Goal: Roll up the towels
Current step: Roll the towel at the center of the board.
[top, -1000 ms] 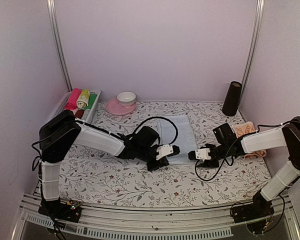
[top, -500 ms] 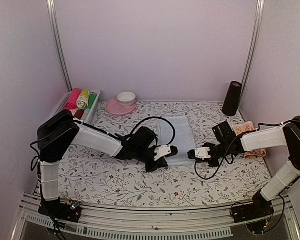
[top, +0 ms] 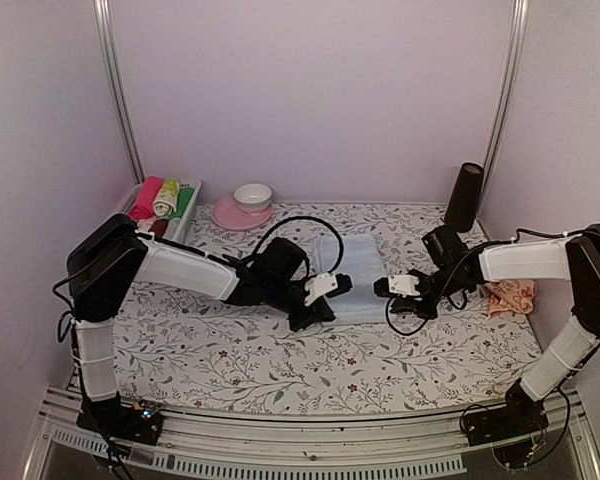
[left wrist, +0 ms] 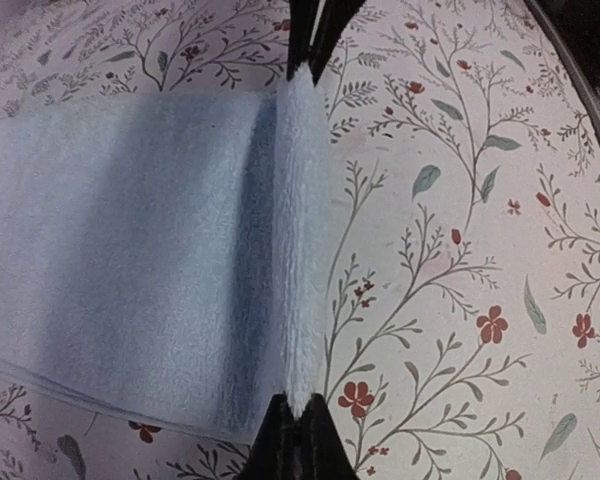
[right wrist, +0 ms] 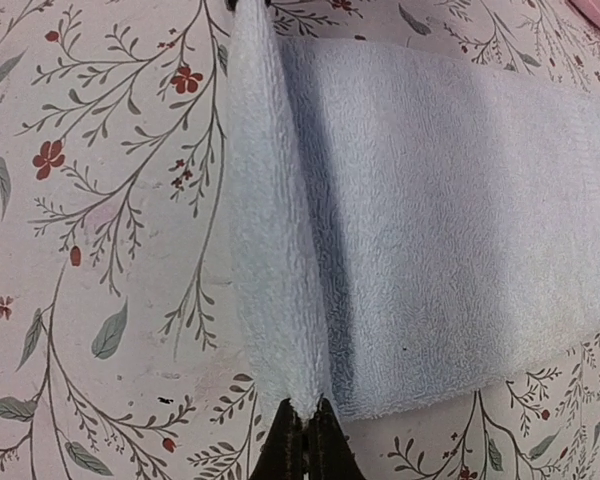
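Note:
The pale blue towel [top: 358, 262] lies flat mid-table on the floral sheet, with its near edge raised into a ridge [left wrist: 300, 230]. My left gripper [top: 340, 288] is shut on the left end of that edge [left wrist: 298, 408]. My right gripper [top: 381, 288] is shut on the right end [right wrist: 308, 410], where the pinched fold [right wrist: 270, 220] stands up from the sheet. The two grippers face each other across the towel's front. The peach-orange towel [top: 510, 296] lies crumpled at the right, behind my right arm.
A tray [top: 188, 218] at the back left holds rolled pink, yellow and green cloths. A pink plate [top: 225, 215] with a white bowl [top: 252, 195] sits beside it. A black cylinder [top: 465, 197] stands at the back right. Black cables loop over both arms.
My right gripper has shut on the blue towel's edge. Both grippers have risen, lifting the towel's near edge into a ridge. Less of the peach towel shows.

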Available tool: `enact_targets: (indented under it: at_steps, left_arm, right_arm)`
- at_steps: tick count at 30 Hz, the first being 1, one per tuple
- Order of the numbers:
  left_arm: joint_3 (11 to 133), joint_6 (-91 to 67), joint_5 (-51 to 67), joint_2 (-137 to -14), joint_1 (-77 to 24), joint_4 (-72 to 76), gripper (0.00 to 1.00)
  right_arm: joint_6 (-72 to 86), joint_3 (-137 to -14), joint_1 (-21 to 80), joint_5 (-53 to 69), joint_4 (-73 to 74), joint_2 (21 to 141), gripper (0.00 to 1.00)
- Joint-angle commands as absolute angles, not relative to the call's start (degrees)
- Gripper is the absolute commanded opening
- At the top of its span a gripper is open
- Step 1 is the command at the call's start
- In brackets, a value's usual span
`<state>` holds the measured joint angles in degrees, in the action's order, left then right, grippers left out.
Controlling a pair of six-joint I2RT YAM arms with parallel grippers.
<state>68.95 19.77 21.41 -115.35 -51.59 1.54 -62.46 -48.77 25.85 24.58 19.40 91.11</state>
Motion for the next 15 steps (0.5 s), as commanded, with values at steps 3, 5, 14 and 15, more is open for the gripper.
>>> enact_targets:
  at_steps: [3,5,14,15]
  left_arm:
    - [71.91,16.95,20.05,-117.98,-49.43,0.35,0.01]
    - [72.34,16.84,19.84,-118.48,-49.4,0.09,0.02]
    - [73.84,16.69,17.03,-120.63,-49.12,-1.54,0.03]
    - [73.97,16.7,16.84,-120.81,-49.05,-1.69,0.04]
  right_arm:
    - [-58.02,-51.49,24.91,22.51,21.18,95.17,0.02]
    - [-57.39,-51.91,24.79,21.86,20.89,95.84,0.02]
    - [-55.53,-52.21,24.39,18.31,18.72,97.96,0.02]
    - [-55.34,-52.33,24.4,17.82,18.42,98.4,0.03]
